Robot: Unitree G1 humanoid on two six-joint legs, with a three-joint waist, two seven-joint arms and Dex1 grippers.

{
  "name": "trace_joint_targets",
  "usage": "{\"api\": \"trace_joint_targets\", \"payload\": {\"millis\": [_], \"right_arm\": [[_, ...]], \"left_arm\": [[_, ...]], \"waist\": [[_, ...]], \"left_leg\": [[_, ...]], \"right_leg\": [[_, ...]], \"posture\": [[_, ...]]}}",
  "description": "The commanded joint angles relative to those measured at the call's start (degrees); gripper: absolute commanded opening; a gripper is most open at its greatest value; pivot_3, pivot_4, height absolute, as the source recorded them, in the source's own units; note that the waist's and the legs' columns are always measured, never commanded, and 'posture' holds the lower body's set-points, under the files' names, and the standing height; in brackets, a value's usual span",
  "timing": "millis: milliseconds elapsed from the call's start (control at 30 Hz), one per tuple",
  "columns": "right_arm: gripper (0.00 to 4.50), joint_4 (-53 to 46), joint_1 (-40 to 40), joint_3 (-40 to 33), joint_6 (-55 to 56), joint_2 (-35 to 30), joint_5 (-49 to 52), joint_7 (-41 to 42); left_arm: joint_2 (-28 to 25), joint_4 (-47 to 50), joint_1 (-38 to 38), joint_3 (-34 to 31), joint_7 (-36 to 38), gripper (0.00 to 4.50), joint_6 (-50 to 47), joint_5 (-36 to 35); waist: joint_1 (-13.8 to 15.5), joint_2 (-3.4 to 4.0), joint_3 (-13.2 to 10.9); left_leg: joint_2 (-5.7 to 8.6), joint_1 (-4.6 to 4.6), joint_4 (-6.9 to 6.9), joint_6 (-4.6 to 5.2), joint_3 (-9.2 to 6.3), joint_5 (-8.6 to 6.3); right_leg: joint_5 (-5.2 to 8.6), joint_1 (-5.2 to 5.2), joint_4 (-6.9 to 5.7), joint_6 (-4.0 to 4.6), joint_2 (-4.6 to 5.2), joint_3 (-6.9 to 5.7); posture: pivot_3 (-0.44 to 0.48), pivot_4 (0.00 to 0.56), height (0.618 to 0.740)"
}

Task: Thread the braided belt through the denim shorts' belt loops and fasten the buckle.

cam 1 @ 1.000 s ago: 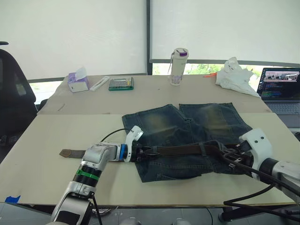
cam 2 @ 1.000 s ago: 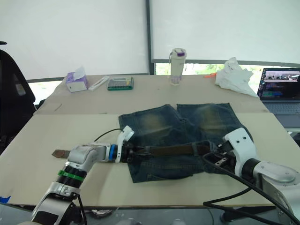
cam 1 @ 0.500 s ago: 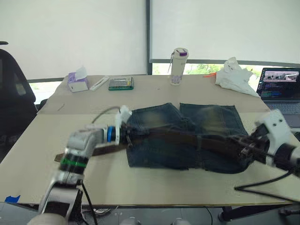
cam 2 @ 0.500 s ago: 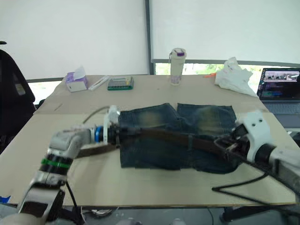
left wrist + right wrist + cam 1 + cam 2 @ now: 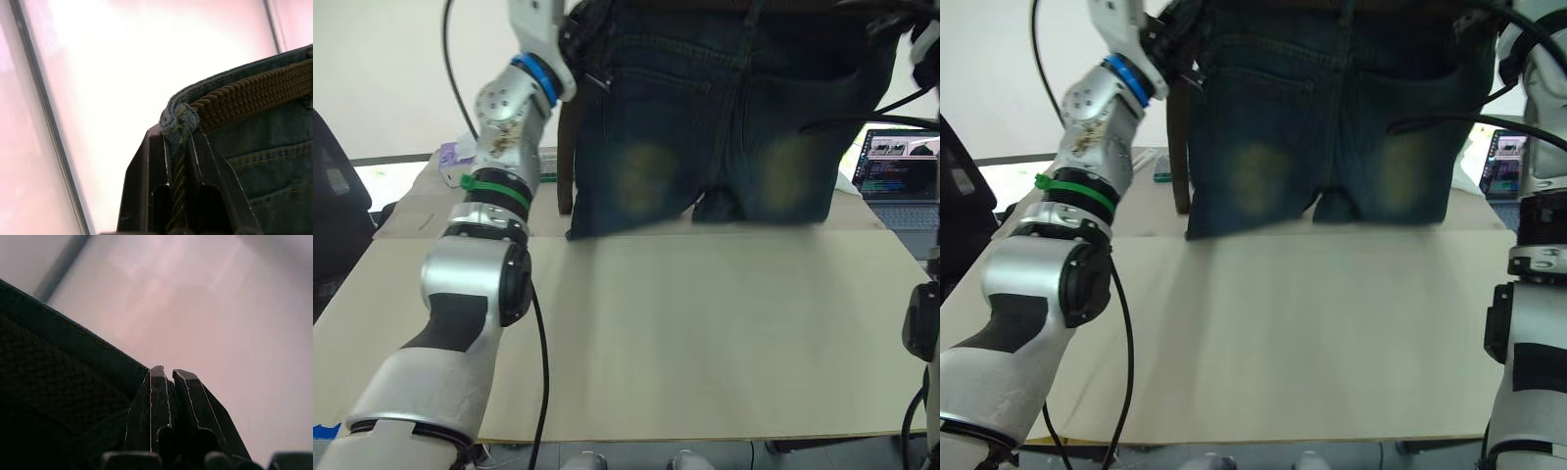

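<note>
1. The denim shorts [image 5: 715,117] hang upright between both raised arms, screening the table's far side.
2. The braided belt [image 5: 565,157] has a loose end dangling beside the shorts' left edge, next to the left arm.
3. The table [image 5: 705,333] surface in front of the shorts lies open for passage.
4. A laptop [image 5: 901,166] stands at the far right.

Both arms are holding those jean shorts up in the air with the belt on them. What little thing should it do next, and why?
Probably lower the denim shorts back flat onto the table. They hang by the waistband between the left gripper, shut on the shorts and the braided belt, and the right gripper. A loose belt end dangles at the left side, and fastening likely goes easier on a flat surface.
</note>
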State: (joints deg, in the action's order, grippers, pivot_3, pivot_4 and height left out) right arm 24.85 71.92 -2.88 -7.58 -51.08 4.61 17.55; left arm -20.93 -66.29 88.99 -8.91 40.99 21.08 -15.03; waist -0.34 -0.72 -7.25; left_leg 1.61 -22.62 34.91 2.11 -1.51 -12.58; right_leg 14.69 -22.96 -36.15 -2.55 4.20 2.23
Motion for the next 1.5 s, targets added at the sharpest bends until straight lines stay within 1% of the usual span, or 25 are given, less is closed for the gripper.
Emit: {"api": "trace_joint_targets", "payload": {"millis": [33, 100, 167, 200, 267, 333, 400, 533, 700, 733, 833, 900, 967, 1000, 1033, 1067, 1133, 1167, 1200, 1233, 1300, 1367, 1400, 1433, 1500], "right_arm": [[0.00, -18.2, -19.0, -10.6, -10.8, -2.4, 6.1, 4.0], [0.00, -30.4, -33.5, -15.6, -17.7, 0.7, 10.5, 4.5], [0.00, -40.0, -46.5, -17.9, -22.6, 3.5, 13.0, 4.9], [0.00, -43.7, -53.4, -18.8, -24.7, 6.0, 14.5, 4.8], [0.00, -48.6, -64.8, -18.7, -25.7, 9.3, 15.1, 5.4], [0.00, -51.6, -74.3, -17.3, -26.1, 9.7, 13.1, 6.5], [0.00, -53.1, -80.6, -16.8, -27.2, 10.0, 13.0, 7.4], [0.00, -54.5, -87.9, -17.0, -26.6, 8.4, 11.1, 9.4], [0.00, -60.2, -94.6, -23.5, -29.4, 8.6, 16.0, 14.0], [0.84, -61.7, -96.4, -24.6, -30.0, 8.3, 16.8, 15.2], [1.86, -66.3, -100.9, -28.5, -32.7, 8.0, 22.0, 19.9], [2.54, -70.5, -102.0, -34.1, -36.4, 8.4, 29.6, 21.7], [3.22, -74.5, -100.8, -38.8, -40.3, 8.0, 38.6, 21.4], [3.56, -75.4, -99.9, -39.9, -41.6, 7.7, 41.6, 20.5], [3.89, -76.3, -97.7, -39.7, -42.4, 7.5, 45.6, 18.8], [3.92, -76.9, -94.7, -38.3, -43.0, 7.3, 48.9, 16.6], [3.92, -76.8, -88.1, -34.1, -44.5, 7.1, 53.1, 11.3], [3.92, -76.4, -85.1, -31.8, -45.3, 7.0, 53.7, 8.9], [3.47, -75.1, -81.6, -28.6, -46.4, 7.2, 52.8, 5.9], [3.30, -73.9, -79.1, -25.9, -47.5, 7.4, 52.0, 3.7], [2.62, -72.3, -76.5, -19.9, -48.4, 5.9, 48.4, 2.8], [1.95, -68.4, -74.0, -12.2, -48.0, 4.9, 41.6, 1.1], [1.61, -66.3, -73.0, -7.9, -47.2, 4.2, 37.7, 0.8], [1.23, -63.6, -71.8, -4.1, -46.3, 4.5, 34.0, -0.2], [0.56, -59.5, -70.3, 1.1, -45.3, 5.3, 29.7, -0.4]], "left_arm": [[-3.7, 7.1, -9.8, -1.6, 11.5, 0.04, -0.2, -2.8], [-3.5, 16.1, -19.5, 0.9, 14.9, 0.04, 0.1, -1.7], [-3.1, 26.6, -30.3, 3.8, 16.0, 0.04, -0.3, -0.2], [-3.2, 33.1, -37.6, 6.4, 17.4, 0.04, -0.2, 0.8], [-3.2, 41.1, -48.9, 9.6, 18.5, 0.04, 0.1, 2.1], [-3.8, 45.1, -56.8, 11.8, 18.9, 0.04, 0.4, 3.6], [-4.8, 47.4, -62.1, 13.9, 20.2, 0.04, 1.6, 5.2], [-6.8, 51.0, -68.3, 16.6, 22.1, 0.04, 2.8, 6.4], [-11.0, 54.3, -73.6, 17.6, 25.3, 0.04, 6.1, 5.8], [-11.9, 54.9, -74.5, 17.7, 26.2, 0.00, 6.7, 5.4], [-14.2, 58.2, -76.5, 16.9, 27.8, 0.00, 3.3, 1.9], [-15.9, 61.4, -76.6, 14.5, 28.0, 0.96, -5.0, -4.1], [-17.4, 64.6, -74.8, 11.9, 26.0, 1.63, -18.7, -10.9], [-17.8, 65.8, -74.0, 11.1, 24.7, 1.97, -24.1, -13.3], [-18.4, 67.0, -72.3, 10.4, 23.8, 2.28, -32.5, -17.6], [-19.5, 67.7, -70.3, 10.0, 24.2, 2.60, -40.5, -21.9], [-21.9, 68.3, -67.0, 9.4, 26.6, 2.60, -52.8, -28.7], [-23.0, 68.3, -66.0, 9.3, 28.0, 2.60, -56.7, -30.6], [-23.5, 67.9, -65.0, 9.2, 28.8, 2.64, -58.3, -30.9], [-24.1, 67.7, -64.2, 9.2, 29.8, 2.64, -60.2, -31.6], [-25.2, 68.8, -63.2, 9.8, 32.2, 2.64, -63.4, -32.7], [-22.0, 68.3, -61.6, 12.3, 29.4, 2.64, -59.7, -27.5], [-19.6, 67.1, -60.2, 14.2, 26.3, 2.64, -58.9, -24.3], [-17.1, 65.6, -59.1, 16.7, 22.6, 2.39, -57.2, -19.9], [-13.9, 63.8, -58.0, 21.5, 19.1, 1.81, -54.7, -12.8]], "waist": [[0.5, -0.04, 0.2], [0.8, -0.04, 0.2], [1.0, 0.09, 0.2], [0.9, 0.15, 0.2], [0.9, 0.24, 0.2], [1.0, 0.30, 0.2], [1.0, 0.30, 0.2], [0.9, 0.43, 0.3], [0.9, 0.45, 0.3], [0.9, 0.46, 0.3], [0.9, 0.45, 0.3], [0.7, 0.44, 0.3], [0.5, 0.42, 0.3], [0.4, 0.37, 0.3], [0.4, 0.30, 0.3], [0.3, 0.19, 0.2], [0.0, 0.06, 0.2], [-0.4, 0.03, 0.2], [-0.5, 0.04, 0.2], [-0.5, 0.04, 0.2], [-0.6, 0.04, 0.2], [-0.3, 0.03, 0.2], [0.2, 0.03, 0.2], [0.7, 0.03, 0.2], [1.2, 0.01, 0.2]], "left_leg": [[0.00, -0.02, 0.10, 0.02, -0.06, -0.01], [-0.11, 0.25, 0.44, 0.05, -0.03, -0.04], [-0.04, 0.07, 0.73, -0.01, 0.07, 0.00], [-0.06, -0.18, 1.12, -0.01, 0.07, 0.00], [-0.06, -0.36, 1.43, -0.05, 0.08, 0.03], [-0.06, -0.31, 1.42, -0.04, 0.08, 0.02], [-0.07, -0.28, 1.44, -0.04, 0.08, 0.02], [-0.08, 0.03, 1.44, -0.05, 0.12, 0.02], [-0.09, 0.15, 1.42, 0.01, 0.19, -0.02], [-0.10, 0.15, 1.42, 0.01, 0.19, -0.02], [-0.19, 0.16, 1.40, 0.03, 0.19, -0.04], [-0.23, 0.17, 1.43, 0.03, 0.21, -0.04], [-0.29, 0.17, 1.45, 0.03, 0.22, -0.04], [-0.34, 0.18, 1.46, 0.03, 0.22, -0.04], [-0.38, 0.19, 1.46, 0.04, 0.22, -0.04], [-0.40, 0.21, 1.47, 0.04, 0.21, -0.04], [-0.38, 0.23, 1.49, 0.04, 0.21, -0.04], [-0.35, 0.23, 1.49, 0.04, 0.21, -0.04], [-0.31, 0.25, 1.48, 0.07, 0.21, -0.06], [-0.28, 0.25, 1.46, 0.09, 0.21, -0.08], [-0.21, 0.29, 1.40, 0.10, 0.24, -0.08], [-0.20, 0.29, 1.39, 0.10, 0.24, -0.08], [-0.18, 0.29, 1.41, 0.10, 0.23, -0.08], [-0.11, 0.29, 1.43, 0.08, 0.23, -0.06], [0.04, 0.29, 1.55, 0.08, 0.23, -0.06]], "right_leg": [[0.00, 0.18, 0.04, 0.00, 0.00, -0.05], [0.00, 0.80, 0.11, 0.00, 0.05, -0.04], [0.00, 0.85, 0.39, 0.00, 0.26, 0.13], [0.00, 0.73, 0.24, 0.01, 0.26, 0.19], [-0.06, 0.59, 0.05, -0.01, 0.28, 0.32], [-0.07, 0.61, 0.06, -0.01, 0.31, 0.35], [-0.07, 0.61, 0.08, -0.01, 0.27, 0.32], [-0.05, 0.83, 0.32, -0.01, 0.25, 0.33], [-0.02, 0.90, 0.33, -0.03, 0.19, 0.32], [-0.01, 0.90, 0.33, -0.03, 0.18, 0.32], [-0.01, 0.91, 0.35, -0.03, 0.16, 0.31], [-0.01, 0.91, 0.34, -0.03, 0.18, 0.31], [0.00, 0.91, 0.31, -0.03, 0.17, 0.31], [0.00, 0.92, 0.31, -0.04, 0.15, 0.27], [0.01, 0.93, 0.31, -0.05, 0.09, 0.21], [0.01, 0.95, 0.31, -0.06, 0.07, 0.17], [0.03, 0.98, 0.28, -0.09, -0.03, 0.14], [0.04, 0.98, 0.29, -0.11, -0.06, 0.13], [0.09, 0.98, 0.27, -0.16, -0.06, 0.13], [0.10, 0.97, 0.30, -0.16, -0.05, 0.15], [0.12, 0.94, 0.27, -0.12, -0.04, 0.17], [0.13, 0.91, 0.26, -0.09, -0.02, 0.17], [0.13, 0.95, 0.26, -0.08, 0.00, 0.16], [0.13, 0.96, 0.27, -0.08, 0.06, 0.14], [0.13, 1.06, 0.28, -0.08, 0.16, 0.15]], "posture": [[0.000, 0.150, 0.740], [0.000, 0.150, 0.740], [0.000, 0.150, 0.740], [0.000, 0.150, 0.740], [0.000, 0.150, 0.740], [0.000, 0.150, 0.740], [0.000, 0.150, 0.740], [0.000, 0.150, 0.740], [0.000, 0.150, 0.740], [0.000, 0.150, 0.740], [0.000, 0.150, 0.740], [0.000, 0.150, 0.740], [0.000, 0.150, 0.740], [0.000, 0.150, 0.740], [0.000, 0.150, 0.740], [0.000, 0.150, 0.740], [0.000, 0.150, 0.740], [0.000, 0.150, 0.740], [0.000, 0.150, 0.740], [0.000, 0.150, 0.740], [0.000, 0.150, 0.740], [0.000, 0.150, 0.740], [0.000, 0.150, 0.740], [0.000, 0.150, 0.740], [0.000, 0.150, 0.740]]}}
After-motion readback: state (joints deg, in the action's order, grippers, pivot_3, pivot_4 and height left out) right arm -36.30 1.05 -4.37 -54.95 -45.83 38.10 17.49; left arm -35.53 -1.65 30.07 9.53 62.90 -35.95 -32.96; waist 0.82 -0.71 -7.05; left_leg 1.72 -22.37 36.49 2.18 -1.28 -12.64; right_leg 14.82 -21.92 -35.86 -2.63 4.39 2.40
